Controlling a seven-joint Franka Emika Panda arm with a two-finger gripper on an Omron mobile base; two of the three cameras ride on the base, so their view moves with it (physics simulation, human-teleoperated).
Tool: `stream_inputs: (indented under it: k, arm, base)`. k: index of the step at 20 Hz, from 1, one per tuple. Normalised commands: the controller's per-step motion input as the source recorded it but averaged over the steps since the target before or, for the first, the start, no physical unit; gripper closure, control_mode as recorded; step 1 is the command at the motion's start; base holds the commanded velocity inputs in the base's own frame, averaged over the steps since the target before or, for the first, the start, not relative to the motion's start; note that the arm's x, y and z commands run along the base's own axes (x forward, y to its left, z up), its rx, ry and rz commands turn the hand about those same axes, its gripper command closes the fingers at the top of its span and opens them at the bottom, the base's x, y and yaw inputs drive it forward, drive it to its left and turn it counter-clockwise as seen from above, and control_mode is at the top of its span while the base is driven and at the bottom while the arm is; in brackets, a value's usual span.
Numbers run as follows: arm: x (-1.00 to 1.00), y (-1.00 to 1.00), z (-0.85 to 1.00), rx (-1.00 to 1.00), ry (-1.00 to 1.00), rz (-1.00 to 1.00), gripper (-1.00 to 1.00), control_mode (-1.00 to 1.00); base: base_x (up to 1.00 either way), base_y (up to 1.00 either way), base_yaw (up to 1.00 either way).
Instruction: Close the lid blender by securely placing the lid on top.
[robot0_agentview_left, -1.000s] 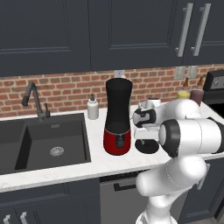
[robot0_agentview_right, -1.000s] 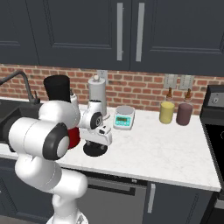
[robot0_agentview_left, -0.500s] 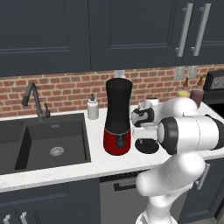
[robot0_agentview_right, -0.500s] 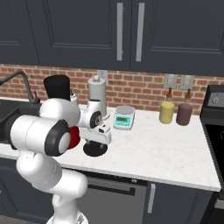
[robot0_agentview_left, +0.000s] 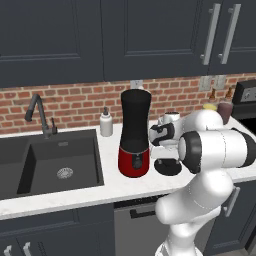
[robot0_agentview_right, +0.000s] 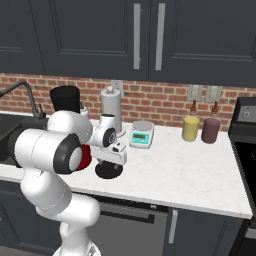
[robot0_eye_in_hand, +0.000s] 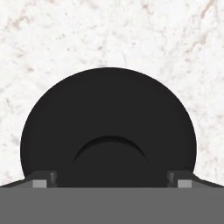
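Lid (robot0_eye_in_hand: 107, 127), a flat round black disc, lies on the white marble counter (robot0_agentview_right: 190, 170) just right of the tall black red-based blender (robot0_agentview_left: 134, 133). Gripper (robot0_eye_in_hand: 112, 179) hangs above it, fingers spread wide; it should descend centred before closing.
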Motion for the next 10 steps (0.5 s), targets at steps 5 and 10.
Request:
stream_inputs:
  k: [5,10]
  arm:
    - [0.00,0.00,0.00,0.00,0.00,0.00,-1.00,-1.00]
    - [0.00,0.03,0.00,0.00,0.00,0.00,-1.00,-1.00]
  base:
    - [0.00,0.00,0.00]
    - [0.00,0.00,0.00]
